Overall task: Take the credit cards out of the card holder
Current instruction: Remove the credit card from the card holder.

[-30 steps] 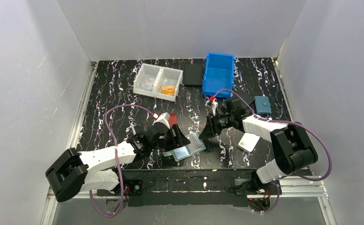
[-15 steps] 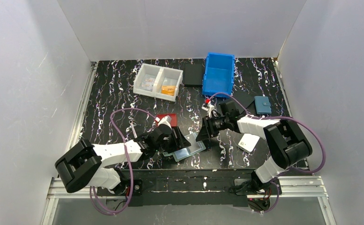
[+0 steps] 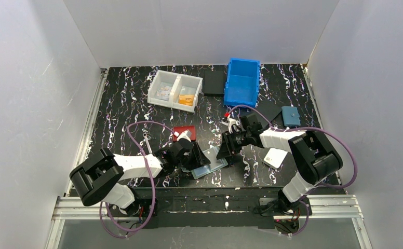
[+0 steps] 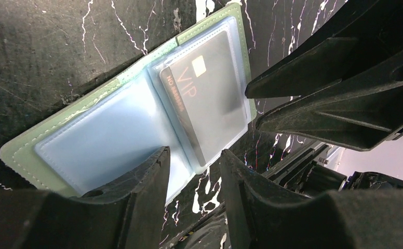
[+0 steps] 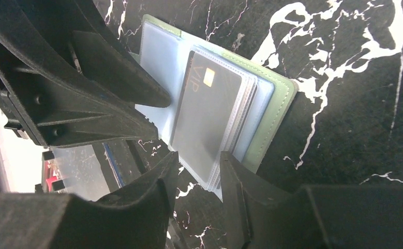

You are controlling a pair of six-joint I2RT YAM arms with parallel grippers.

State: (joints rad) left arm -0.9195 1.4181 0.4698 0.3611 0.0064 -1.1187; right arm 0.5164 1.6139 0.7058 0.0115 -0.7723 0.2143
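Left wrist, open card holder (image 4: 101, 135) between left tool (image 4: 194, 155), right tool (image 4: 252, 106)

card holder (image 3: 215, 165) part-hidden under jaws | white tray (image 3: 174, 88) contents unreadable

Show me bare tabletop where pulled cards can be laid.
Free: the tabletop strip between white tray and left wall; the back right corner beside blue bin. Crowded: around card holder, where left end effector and right end effector meet.
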